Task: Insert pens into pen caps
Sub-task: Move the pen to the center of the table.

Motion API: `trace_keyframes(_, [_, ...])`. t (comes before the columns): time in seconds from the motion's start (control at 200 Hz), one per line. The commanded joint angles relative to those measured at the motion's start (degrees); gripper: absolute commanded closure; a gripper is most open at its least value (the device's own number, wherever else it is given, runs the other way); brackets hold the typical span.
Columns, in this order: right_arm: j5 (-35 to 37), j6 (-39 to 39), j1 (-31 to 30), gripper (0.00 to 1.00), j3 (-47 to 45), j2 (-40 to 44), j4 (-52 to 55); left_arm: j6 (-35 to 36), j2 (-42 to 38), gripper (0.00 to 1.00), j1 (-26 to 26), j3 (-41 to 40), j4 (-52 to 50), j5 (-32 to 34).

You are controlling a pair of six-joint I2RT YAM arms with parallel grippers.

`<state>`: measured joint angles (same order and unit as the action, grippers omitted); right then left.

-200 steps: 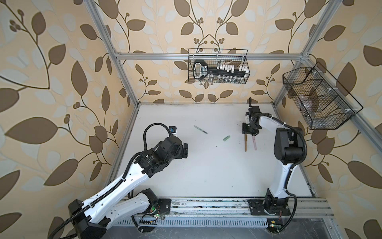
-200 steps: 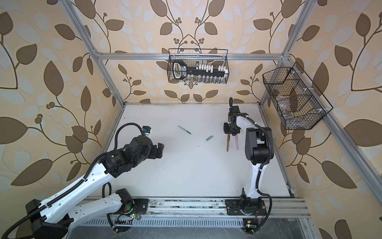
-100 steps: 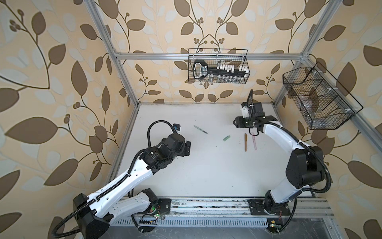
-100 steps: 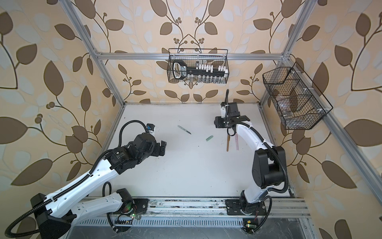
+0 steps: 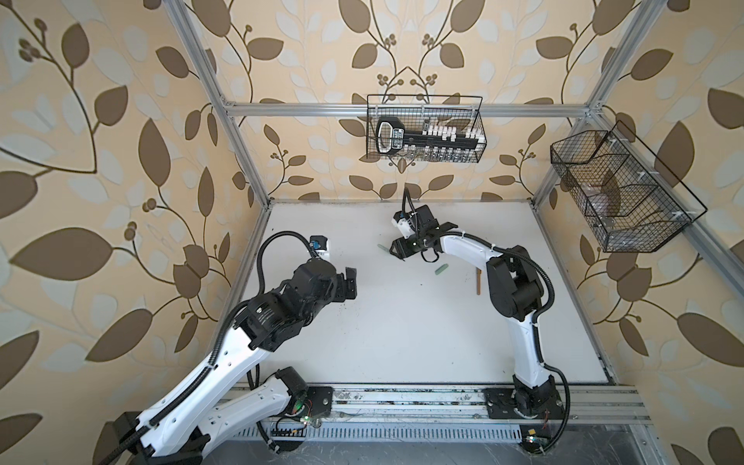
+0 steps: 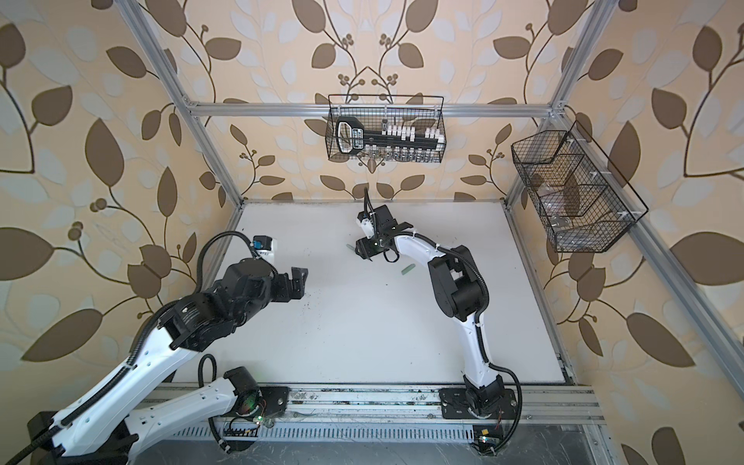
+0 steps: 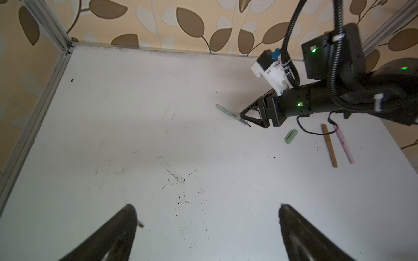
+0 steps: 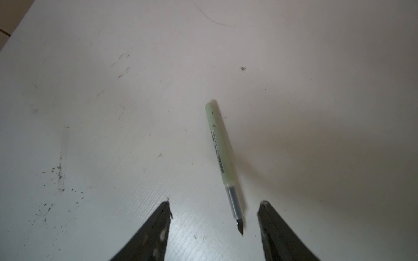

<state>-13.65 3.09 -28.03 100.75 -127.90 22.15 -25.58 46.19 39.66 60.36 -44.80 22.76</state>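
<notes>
Green pen [image 8: 222, 158] lies flat on the white table [image 7: 113, 113], uncapped, toward the back-middle of the surface. Slim pale-green barrel w/ a printed label strip, clear-grey front section, dark pointed nib, and a few dark specks on the barrel. Nib end sits btw the fingers of the right gripper [image 8: 214, 204], nearer one of them. Its jaws stand apart w/ nothing in them, prob. lined up to close on the pen near its front; no contact that I can see.

Green cap [image 7: 291, 136] lies on its side near the pen, apart from it, not fitted yet. Brown pen [image 7: 329, 145] & pink pen [image 7: 343, 144] lie side by side further off, seemingly capped already, so green looks like the last pair. Left gripper [image 7: 206, 205] hangs over bare table, jaws wide, empty, well apart from the pen; likely kept free for the cap.
</notes>
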Motion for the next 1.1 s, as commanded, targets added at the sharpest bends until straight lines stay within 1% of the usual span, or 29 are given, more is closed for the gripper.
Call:
trace_keyframes(0.0, [0.6, -1.7, -0.5, 0.36, 5.8, -3.2, 2.8, -2.1, -3.2, 0.01, -0.5, -0.7, -3.0, 0.5])
trace_keyframes(0.11, [0.7, -1.3, -1.0, 0.36, 10.4, -6.8, 5.1, -3.0, -3.7, 0.01, -0.5, -1.0, -4.1, 0.3])
trace_keyframes(0.29, [0.9, 0.2, -1.6, 0.36, 14.2, -10.8, 7.4, -2.7, -3.4, 0.01, -0.5, -0.2, -5.6, 0.9])
trace_keyframes(0.365, [1.0, 0.7, -1.6, 0.36, 14.4, -11.5, 7.6, -2.4, -3.4, 0.01, -0.5, 0.1, -5.7, 0.7])
trace_keyframes(0.47, [-0.7, 1.0, -1.6, 0.35, 14.5, -12.1, 8.0, -2.1, -3.2, 0.01, -0.5, 0.2, -5.6, 0.7])
trace_keyframes(0.605, [-5.8, 1.4, -1.9, 0.36, 13.0, -11.6, 7.5, -1.7, -2.6, 0.01, -0.5, -0.2, -5.4, 0.7])
trace_keyframes(0.78, [-6.3, 0.0, -2.7, 0.36, 13.0, -13.2, 8.7, -1.6, -1.6, 0.01, -0.5, -0.6, -5.2, 0.9])
trace_keyframes(1.0, [-4.4, -0.2, -3.0, 0.36, 13.3, -13.2, 7.9, -1.3, -1.7, 0.01, -0.5, -0.7, -5.7, 1.5])
trace_keyframes(1.1, [-4.7, -0.9, -3.2, 0.38, 14.4, -14.0, 9.8, -1.3, -1.8, 0.01, -0.5, -0.8, -5.7, 1.8])
